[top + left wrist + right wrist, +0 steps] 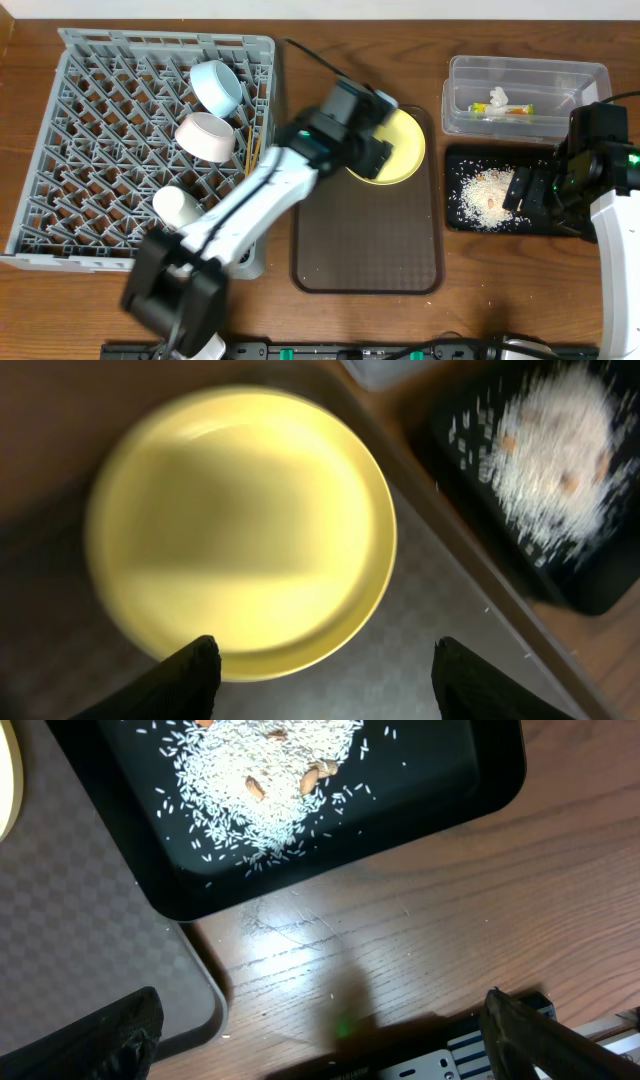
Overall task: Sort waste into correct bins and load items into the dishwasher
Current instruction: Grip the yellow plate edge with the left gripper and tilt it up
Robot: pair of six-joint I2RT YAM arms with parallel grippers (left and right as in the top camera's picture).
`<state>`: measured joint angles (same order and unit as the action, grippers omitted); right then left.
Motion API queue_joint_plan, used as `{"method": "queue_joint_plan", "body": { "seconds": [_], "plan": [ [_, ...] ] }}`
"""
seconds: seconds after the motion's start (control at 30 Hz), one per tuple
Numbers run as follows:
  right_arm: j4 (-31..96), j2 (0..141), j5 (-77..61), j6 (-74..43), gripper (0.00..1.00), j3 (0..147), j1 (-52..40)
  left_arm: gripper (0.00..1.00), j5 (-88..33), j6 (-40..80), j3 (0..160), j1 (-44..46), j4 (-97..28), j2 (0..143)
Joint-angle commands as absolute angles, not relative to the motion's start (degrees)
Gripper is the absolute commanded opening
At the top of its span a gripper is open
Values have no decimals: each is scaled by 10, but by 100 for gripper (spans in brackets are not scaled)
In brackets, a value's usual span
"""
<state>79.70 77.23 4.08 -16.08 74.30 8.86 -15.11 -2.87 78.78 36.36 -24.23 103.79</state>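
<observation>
Blurring softens the yellow plate (240,530) and crumbs (545,455).

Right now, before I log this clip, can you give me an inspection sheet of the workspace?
Surface: wooden table carrying brown tray.
Job's things: blue bowl, pink bowl, white cup, chopsticks in grey rack; yellow plate on brown tray; wrapper and tissue in clear tub; rice crumbs in black tray.
Clutter: nothing seen.
Grippers: left gripper open above yellow plate; right gripper open near black tray.
Cables: black cable in front of brown tray.
Surroundings: nothing seen.
</observation>
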Motion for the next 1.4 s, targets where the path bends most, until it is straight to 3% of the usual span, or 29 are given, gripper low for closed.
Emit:
{"method": "queue_joint_plan", "body": {
  "seconds": [0.0,0.17,0.37,0.63,1.07,1.27,1.37],
  "plan": [
    [797,768,40,-156,99,752,95,69,-154,-84,790,387,-234,1089],
    [798,768,40,-156,99,752,95,69,-81,-109,790,413,-235,1146],
    [797,768,40,-156,99,752,95,67,-79,-109,790,415,-306,1161],
    [795,768,40,-156,99,752,95,54,-79,-102,790,415,-456,1161],
    [795,768,40,-156,99,752,95,52,-75,-94,775,437,-363,1161],
    [795,768,40,-156,99,752,95,51,11,-94,762,460,-339,1165],
    [795,768,40,-156,99,752,95,44,38,-94,762,467,-339,1171]
  ]
}}
